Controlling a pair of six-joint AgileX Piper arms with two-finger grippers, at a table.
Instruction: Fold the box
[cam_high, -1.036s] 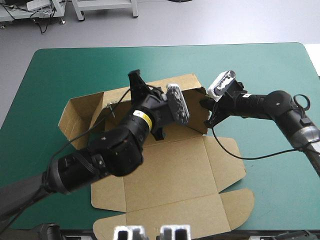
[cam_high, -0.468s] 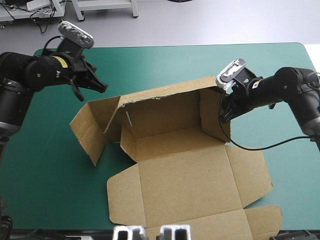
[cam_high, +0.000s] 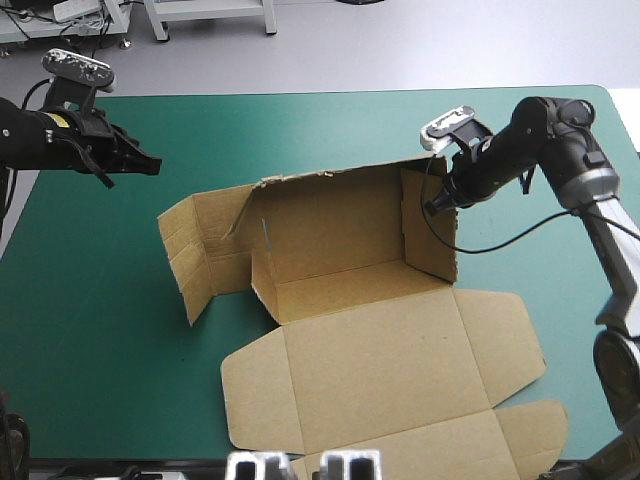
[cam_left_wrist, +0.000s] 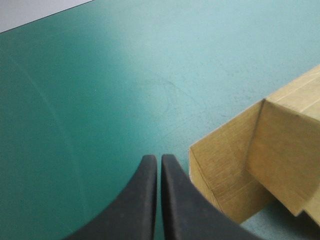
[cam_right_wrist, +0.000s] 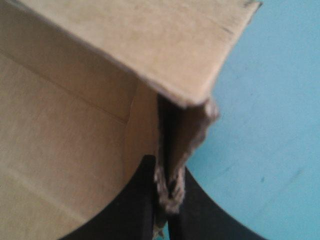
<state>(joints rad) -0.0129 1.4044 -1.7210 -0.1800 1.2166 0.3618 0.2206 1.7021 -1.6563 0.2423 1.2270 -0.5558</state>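
Note:
The brown box (cam_high: 350, 300) lies mid-table with its back wall and right wall raised and its lid flat toward the near edge. A left side flap (cam_high: 195, 255) stands loosely outward. My right gripper (cam_high: 437, 205) is shut on the top of the right wall; in the right wrist view the board edge (cam_right_wrist: 172, 165) sits pinched between the black fingers (cam_right_wrist: 197, 210). My left gripper (cam_high: 150, 166) hovers over the far left of the table, shut and holding nothing; in the left wrist view its fingertips (cam_left_wrist: 159, 160) meet above the teal-green cover beside a box corner (cam_left_wrist: 250, 170).
Teal-green table cover (cam_high: 90, 330) lies bare left of the box and along the far edge. The flat lid flaps (cam_high: 500, 440) reach close to the near right edge of the table.
My left arm pulled away from the box to the far left of the table. The box opened wider and shifted slightly. The right gripper stayed on the right wall.

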